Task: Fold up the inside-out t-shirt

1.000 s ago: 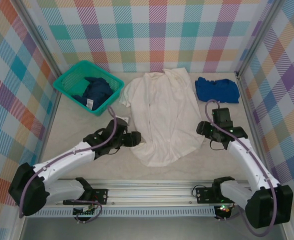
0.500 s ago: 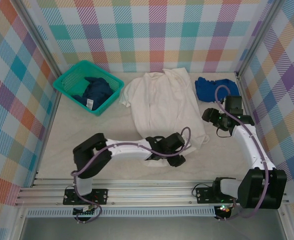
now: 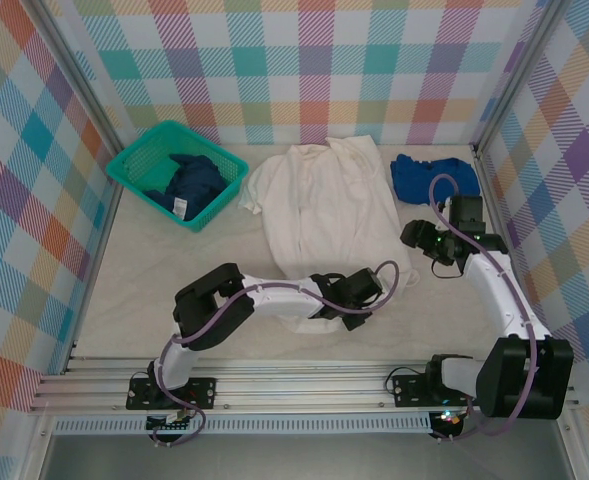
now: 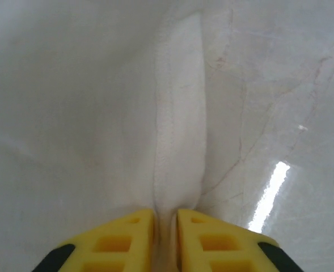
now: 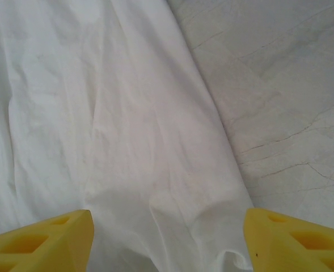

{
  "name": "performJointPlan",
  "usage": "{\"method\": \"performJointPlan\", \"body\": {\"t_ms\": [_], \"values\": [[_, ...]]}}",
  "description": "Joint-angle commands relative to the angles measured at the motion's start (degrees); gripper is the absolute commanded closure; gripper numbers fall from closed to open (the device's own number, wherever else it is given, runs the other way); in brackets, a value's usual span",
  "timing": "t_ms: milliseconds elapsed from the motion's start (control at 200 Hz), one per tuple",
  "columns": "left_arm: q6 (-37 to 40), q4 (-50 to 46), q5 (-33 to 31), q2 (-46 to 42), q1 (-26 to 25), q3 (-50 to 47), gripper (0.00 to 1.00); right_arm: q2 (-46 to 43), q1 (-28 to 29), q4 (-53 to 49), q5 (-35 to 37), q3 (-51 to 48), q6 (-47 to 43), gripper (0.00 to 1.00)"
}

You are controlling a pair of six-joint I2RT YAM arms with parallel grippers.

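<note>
Left wrist: left pincer clamps creased white t-shirt hem; right pincer spread.

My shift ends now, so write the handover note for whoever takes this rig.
Left gripper: shut on the near hem of the inside-out t-shirt.
Right gripper: open, over the shirt's right edge, gripping nothing.
Shirt: lies spread on the table, hem toward the arms.
Done: hem pinched on the left arm's side; no fold made yet.
Left: right-hand grip, then every fold.
</note>
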Motion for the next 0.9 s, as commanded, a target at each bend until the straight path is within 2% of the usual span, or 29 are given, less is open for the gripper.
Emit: {"method": "performJointPlan", "body": {"t_ms": [0,70,170,310,380,565,690,800,895], "values": [[-0.5,-0.81,-1.21,-1.36,1.85,-0.76,0.96,-2.13,-0.16,0.21,-1.87,-0.4,-1.17,0.3],[-2.06,0.48,0.69,-5.52,3.49,-2.8,1.0,-3.92,-0.1,-0.49,-2.53,-0.7,-1.88,0.3],[-5.54,1.84,5.13,-13.46,6.87,-5.77,1.0,-7.96,-0.13,-1.1,-4.5,-1.98,-2.96,0.29],[-11.58,1.78,14.4,-21.44,13.69,-6.94,1.0,-14.86,0.94,2.69,-15.15,-6.56,-3.93,0.3],[-13.57,0.78,17.71,-22.87,16.42,-6.18,1.0,-17.38,3.87,4.83,-18.21,-8.89,-4.28,0.31],[-17.58,-2.45,20.58,-24.34,21.06,-2.98,1.0,-20.69,15.7,13.67,-20.62,-15.79,-5.01,0.36],[-18.92,-6.1,21.03,-25.8,22.46,0.18,1.0,-19.38,26.6,23.43,-12.59,-21.15,-5.01,0.44],[-19.01,-10.45,21.06,-26.25,22.82,4.02,1.0,-15.17,37.12,35.04,0.29,-24.68,-10.12,0.53],[-19.13,-13.69,21.38,-26.43,23.22,6.7,1.0,-8.2,41.11,50.54,7.08,-27.63,-15.47,0.59]]}}
